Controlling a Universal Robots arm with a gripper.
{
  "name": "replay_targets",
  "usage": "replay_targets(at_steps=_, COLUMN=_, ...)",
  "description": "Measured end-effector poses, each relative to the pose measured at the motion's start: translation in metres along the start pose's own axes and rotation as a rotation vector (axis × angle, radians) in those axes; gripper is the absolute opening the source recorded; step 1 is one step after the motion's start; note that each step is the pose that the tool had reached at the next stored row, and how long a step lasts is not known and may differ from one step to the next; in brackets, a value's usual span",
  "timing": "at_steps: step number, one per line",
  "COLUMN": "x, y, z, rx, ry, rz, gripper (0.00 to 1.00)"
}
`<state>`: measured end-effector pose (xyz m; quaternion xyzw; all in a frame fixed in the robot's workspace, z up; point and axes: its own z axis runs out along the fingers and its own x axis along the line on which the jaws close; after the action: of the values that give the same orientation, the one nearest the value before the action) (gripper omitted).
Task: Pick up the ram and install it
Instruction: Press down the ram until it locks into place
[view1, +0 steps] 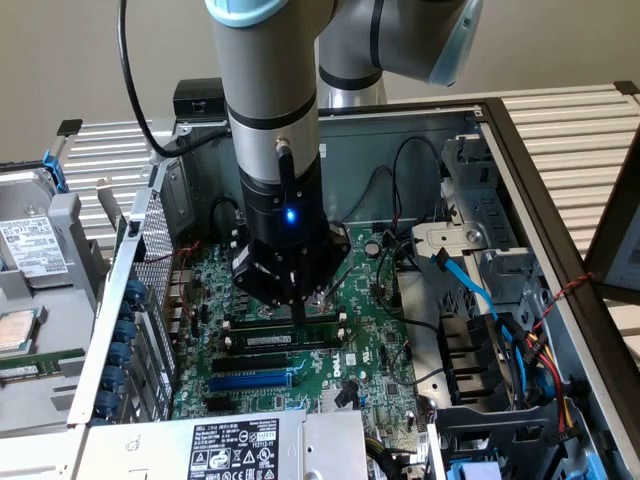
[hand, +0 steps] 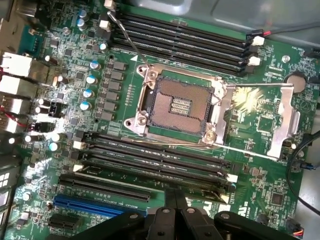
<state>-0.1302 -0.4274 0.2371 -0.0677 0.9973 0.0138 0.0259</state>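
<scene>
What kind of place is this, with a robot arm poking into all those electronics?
Probably a workbench or lab for computer assembly. The arm reaches into an open computer case lying on its side, over a green motherboard with an empty processor socket. A loose computer part sits beside it.

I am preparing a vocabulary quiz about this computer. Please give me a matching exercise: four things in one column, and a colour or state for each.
Things:
1. CPU socket
2. expansion slot
3. ram
4. flat cable

Colour or state:
a. light blue
b. dark blue
c. open, no chip inside
d. bears a white label

Pairs: 1-c; 2-b; 3-d; 4-a
</scene>
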Motion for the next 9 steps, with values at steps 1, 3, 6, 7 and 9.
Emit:
replay_targets(at_steps=1, x=0.0, y=0.0, z=0.0, rx=0.0009, ry=-0.0003, rz=0.016, gripper=0.11)
replay_targets(at_steps=3, x=0.0, y=0.0, z=0.0, rx=0.0027, ry=-0.0011, rz=0.049, gripper=0.11)
replay_targets(at_steps=6, x=0.0, y=0.0, z=0.0, rx=0.0054, ry=-0.0023, rz=0.099, gripper=0.11)
replay_targets(at_steps=7, x=0.0, y=0.0, z=0.0, rx=0.0063, ry=-0.0027, rz=0.116, gripper=0.11)
replay_targets(at_steps=9, x=0.0, y=0.0, z=0.0, rx=0.008, ry=-0.0035, rz=0.149, gripper=0.11)
